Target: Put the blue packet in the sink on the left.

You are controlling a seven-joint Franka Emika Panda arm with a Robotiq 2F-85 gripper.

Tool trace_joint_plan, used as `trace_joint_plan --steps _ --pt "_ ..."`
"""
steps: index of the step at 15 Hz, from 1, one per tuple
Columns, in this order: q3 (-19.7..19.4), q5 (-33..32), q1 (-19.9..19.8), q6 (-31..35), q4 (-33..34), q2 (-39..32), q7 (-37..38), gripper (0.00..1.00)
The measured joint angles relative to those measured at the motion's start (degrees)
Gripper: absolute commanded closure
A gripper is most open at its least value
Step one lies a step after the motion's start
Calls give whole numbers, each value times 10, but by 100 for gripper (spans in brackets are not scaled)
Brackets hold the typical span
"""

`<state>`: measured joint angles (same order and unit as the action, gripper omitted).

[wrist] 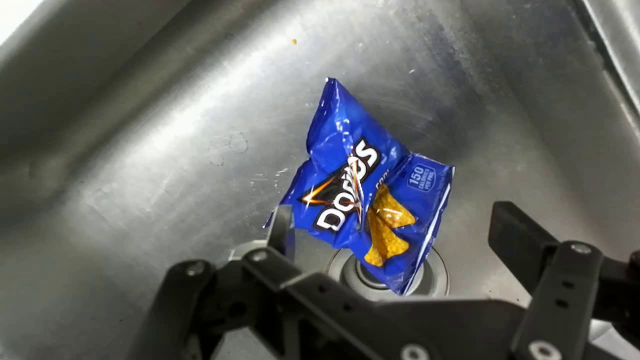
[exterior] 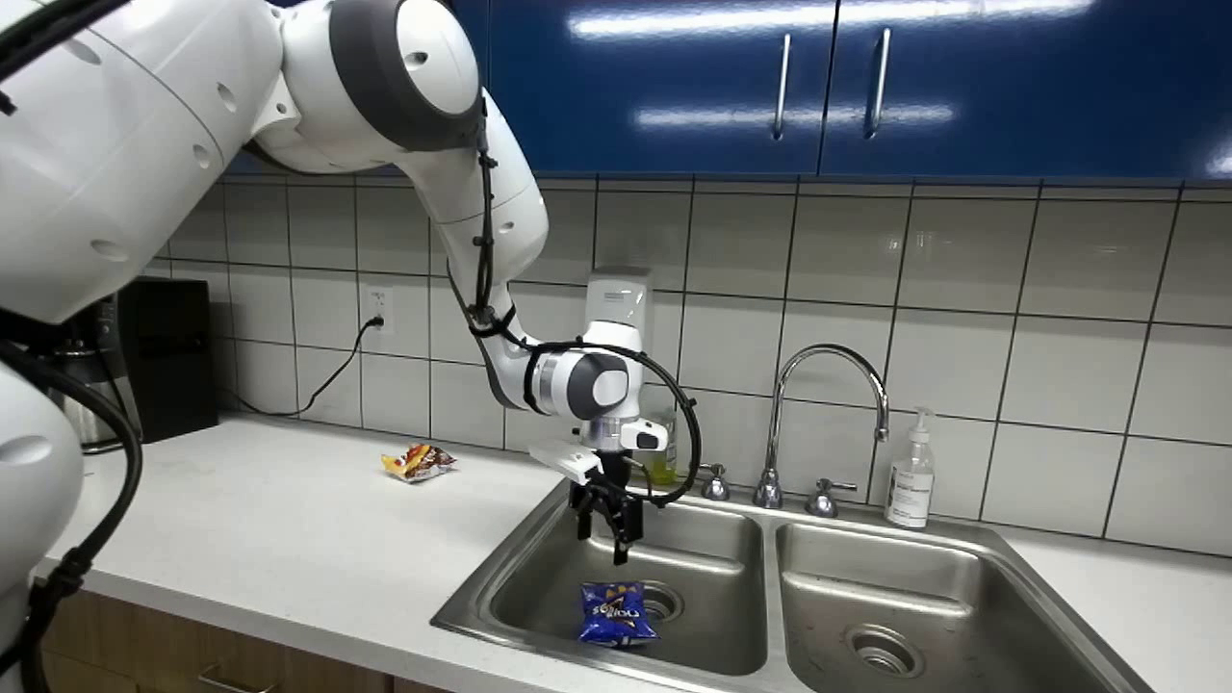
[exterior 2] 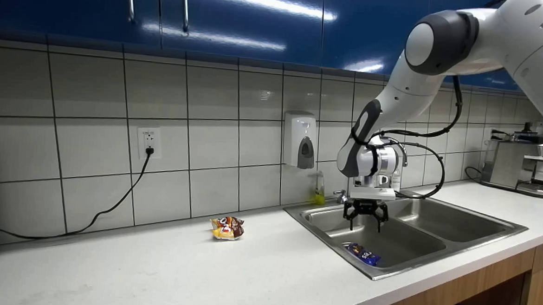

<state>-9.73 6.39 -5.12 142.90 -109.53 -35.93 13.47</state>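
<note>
The placing step looks finished. The crinkled, glossy blue plastic packet [exterior: 617,614] lies in the left basin [exterior: 717,621] of the two-basin stainless-steel sink [exterior: 774,577], at bottom centre in an exterior view; in the wrist view it partly covers the round metal drain [wrist: 435,274]. The black two-fingered claw [exterior 2: 365,228], right of centre in an exterior view, hangs above the packet with its fingers [wrist: 520,245] spread wide and holds nothing; both exterior views show a gap between claw and packet. It could pass for poised to grasp, but with the packet where the sentence wants it, release seems likelier. The next move would then be retreat: straight up, fingers left apart, since in the wrist view one fingertip overlaps the packet's edge and closing could pinch the film. The shiny yellow-and-brown packet [exterior: 421,463] on the white desk [exterior: 279,525], left of centre in an exterior view, calls for no handling.
</note>
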Motion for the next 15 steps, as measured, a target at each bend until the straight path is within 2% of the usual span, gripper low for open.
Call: trace_joint_plan --steps 7,15 --pt "2 -38 13 0 -99 99 -32 0" --pt "17 -81 24 0 -245 223 -76 0"
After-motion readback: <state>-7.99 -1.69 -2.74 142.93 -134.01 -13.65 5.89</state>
